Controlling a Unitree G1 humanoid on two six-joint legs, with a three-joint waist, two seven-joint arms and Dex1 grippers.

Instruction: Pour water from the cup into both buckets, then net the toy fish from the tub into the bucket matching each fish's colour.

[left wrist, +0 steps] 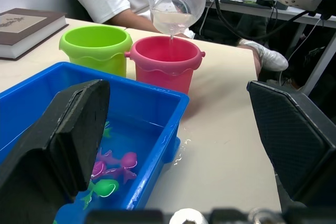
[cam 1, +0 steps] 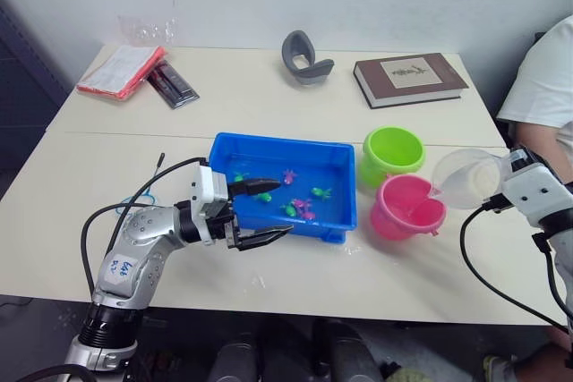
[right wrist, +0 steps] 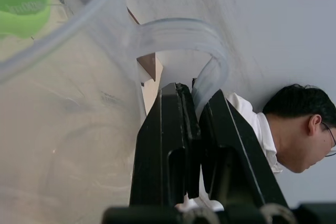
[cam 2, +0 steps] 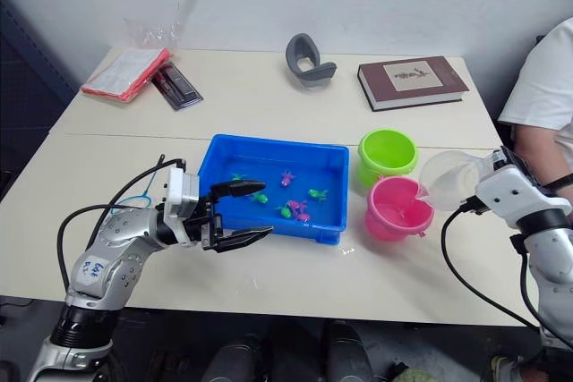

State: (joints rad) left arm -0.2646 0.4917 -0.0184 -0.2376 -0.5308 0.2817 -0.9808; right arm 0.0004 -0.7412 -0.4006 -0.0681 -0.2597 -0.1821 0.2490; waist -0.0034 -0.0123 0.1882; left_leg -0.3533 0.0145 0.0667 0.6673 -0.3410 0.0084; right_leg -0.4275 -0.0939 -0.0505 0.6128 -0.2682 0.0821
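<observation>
Beige table [cam 1: 269,114] before a white wall held one blue tub [cam 1: 269,154], two buckets, green [cam 1: 392,151] and pink [cam 1: 407,207], about six fish [cam 1: 303,207]; right gripper [right wrist: 198,109] clamped the cup [cam 1: 466,178], tipped over pink; left gripper [cam 1: 269,212] gaped, empty

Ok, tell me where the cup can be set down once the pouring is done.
Bare tabletop lies in front of the pink bucket, toward the near edge, and a wide patch spans the middle between the tub and the grey holder. It is crowded around the green bucket, and the left gripper sits at the tub's front left corner.
</observation>
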